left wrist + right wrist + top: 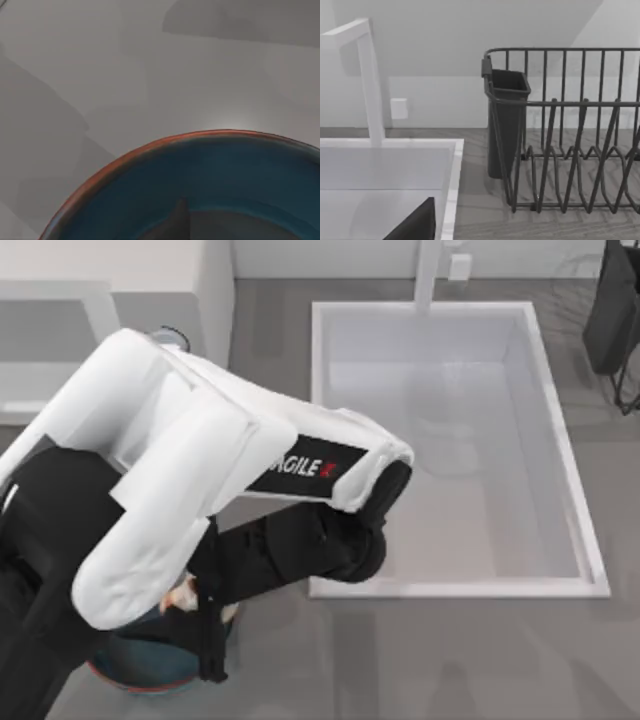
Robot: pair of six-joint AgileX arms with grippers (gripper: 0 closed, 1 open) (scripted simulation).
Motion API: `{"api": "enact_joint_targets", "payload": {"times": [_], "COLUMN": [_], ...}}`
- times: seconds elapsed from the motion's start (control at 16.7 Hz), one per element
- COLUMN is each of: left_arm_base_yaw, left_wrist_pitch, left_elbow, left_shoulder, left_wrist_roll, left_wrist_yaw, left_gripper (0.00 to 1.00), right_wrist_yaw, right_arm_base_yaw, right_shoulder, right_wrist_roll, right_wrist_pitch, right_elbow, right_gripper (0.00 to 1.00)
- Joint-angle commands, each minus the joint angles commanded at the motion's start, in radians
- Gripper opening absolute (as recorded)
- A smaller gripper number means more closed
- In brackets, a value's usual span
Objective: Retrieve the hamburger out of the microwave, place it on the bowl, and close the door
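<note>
My left arm reaches across the table's left side in the top view. Its gripper [205, 625] hangs over the blue bowl [140, 672] near the front left edge and is shut on the hamburger [180, 596], a small cream and orange lump that shows beside the black finger. Up close, the left wrist view looks down on the bowl [210, 170], with its reddish-brown rim and grey-blue inside. The white microwave [150, 280] stands at the back left, largely behind the arm, and I cannot make out its door. A dark part of my parked right gripper [415, 224] shows over the sink.
A white sink basin [560, 440] with a faucet [428, 270] takes up the table's middle and right. A dark wire dish rack [570, 150] with a utensil cup [505, 120] stands at the back right. Bare grey counter lies in front of the sink.
</note>
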Motion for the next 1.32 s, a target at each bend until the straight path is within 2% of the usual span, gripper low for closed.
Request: {"api": "enact_joint_targets", "payload": {"times": [0.18,0.48,0.78,1.32], "left_arm_base_yaw": [0.013,0.054,0.06,0.06], "left_wrist_pitch": [0.033,0.163,0.179,0.179], "left_elbow": [-0.001,-0.149,-0.165,-0.165], "left_shoulder": [0.008,-0.007,-0.009,-0.009], "left_wrist_roll": [0.006,0.035,0.039,0.039], "left_wrist_yaw": [-0.008,-0.046,-0.051,-0.051], "left_gripper": [0.0,0.0,0.0,0.68], "right_wrist_yaw": [0.0,0.0,0.0,0.0], "right_arm_base_yaw": [0.0,0.0,0.0,0.0], "right_shoulder": [0.0,0.0,0.0,0.0], "right_wrist_roll": [0.0,0.0,0.0,0.0], "right_wrist_pitch": [0.0,0.0,0.0,0.0], "right_elbow": [0.0,0.0,0.0,0.0], "right_gripper": [1.0,1.0,1.0,1.0]}}
